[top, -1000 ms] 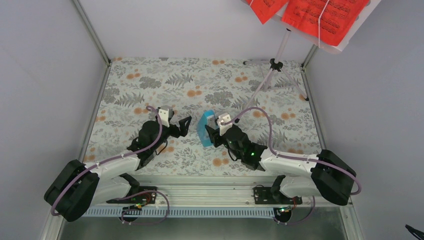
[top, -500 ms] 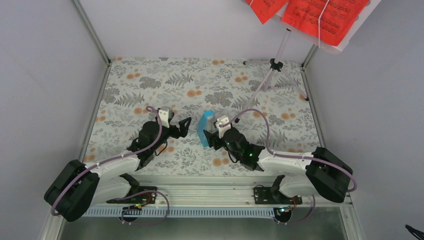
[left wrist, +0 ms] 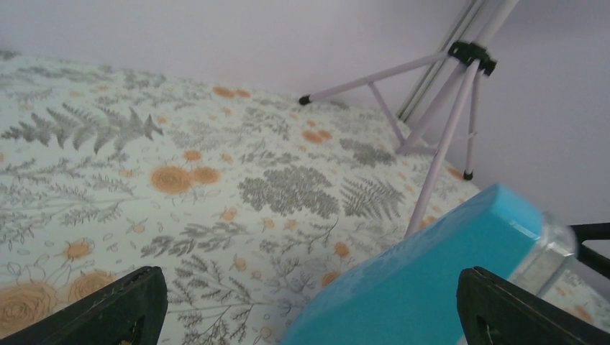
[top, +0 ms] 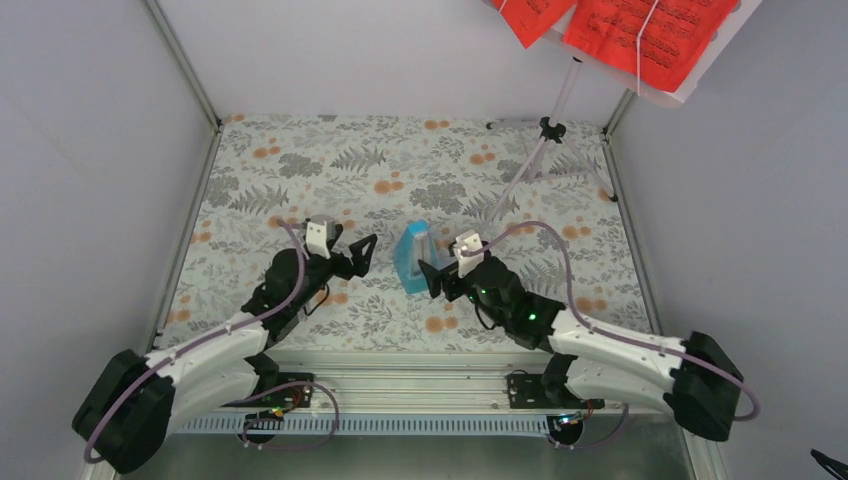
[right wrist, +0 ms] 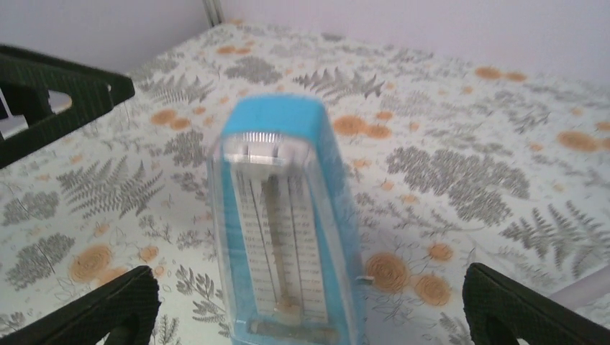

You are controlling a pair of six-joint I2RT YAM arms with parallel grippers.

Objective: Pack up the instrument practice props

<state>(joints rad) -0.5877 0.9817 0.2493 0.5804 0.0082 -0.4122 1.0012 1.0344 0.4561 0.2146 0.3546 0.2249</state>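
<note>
The light-blue metronome [top: 413, 258] stands upright on the floral table between the two arms, its white face [right wrist: 277, 230] turned to my right gripper. My right gripper [top: 434, 276] is open just to its right, fingertips [right wrist: 93, 309] wide on either side and touching nothing. My left gripper [top: 366, 254] is open just to its left, the blue back [left wrist: 431, 277] close by its right finger without contact. The lilac music stand [top: 548, 128] stands at the back right, its tripod legs [left wrist: 446, 108] on the table. Red sheet-music pages [top: 640, 30] rest on its desk.
The floral table cover [top: 300, 170] is bounded by grey walls with metal corner posts [top: 185, 65]. The stand's legs [top: 600, 185] spread near the back right corner. The left gripper's finger [right wrist: 57, 93] shows at the upper left of the right wrist view.
My right gripper has opened, let go of the metronome and drawn back to the right. The metronome now stands upright. The left gripper has shifted slightly back.
</note>
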